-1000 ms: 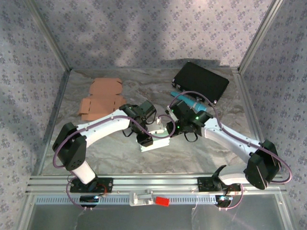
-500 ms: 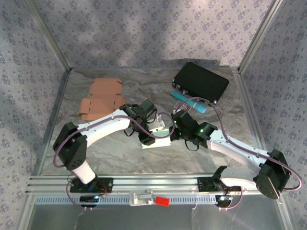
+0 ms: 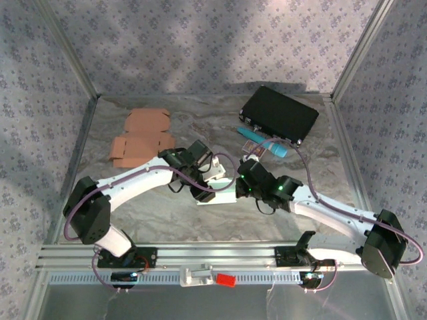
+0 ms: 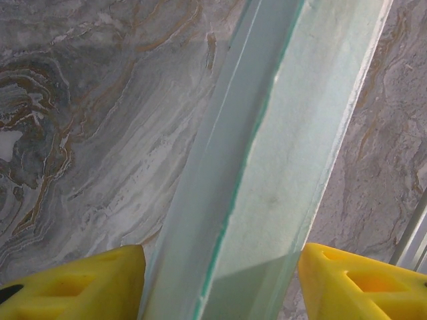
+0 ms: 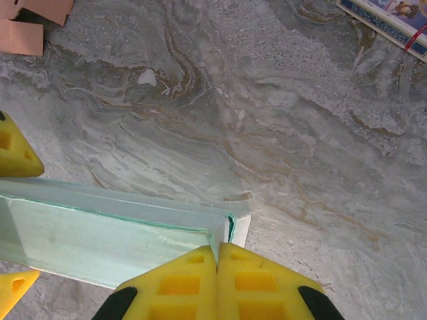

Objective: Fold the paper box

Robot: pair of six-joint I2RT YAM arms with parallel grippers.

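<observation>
The paper box, white with green-tinted edges and partly folded, lies in the middle of the marble table. My left gripper stands over its left part, open, with one yellow finger on each side of the long box and a small gap on the right. My right gripper is at the box's right end. In the right wrist view it is shut on the thin upright end wall of the box. The left gripper's fingertips show at that view's left edge.
Flat brown cardboard blanks lie at the back left. A black case and a teal tube sit at the back right. Patterned walls and metal frame posts close in the table. A metal rail runs along the near edge.
My left gripper's jaws have widened around the box. The right arm has shifted a little, keeping its shut jaws at the box's right end.
</observation>
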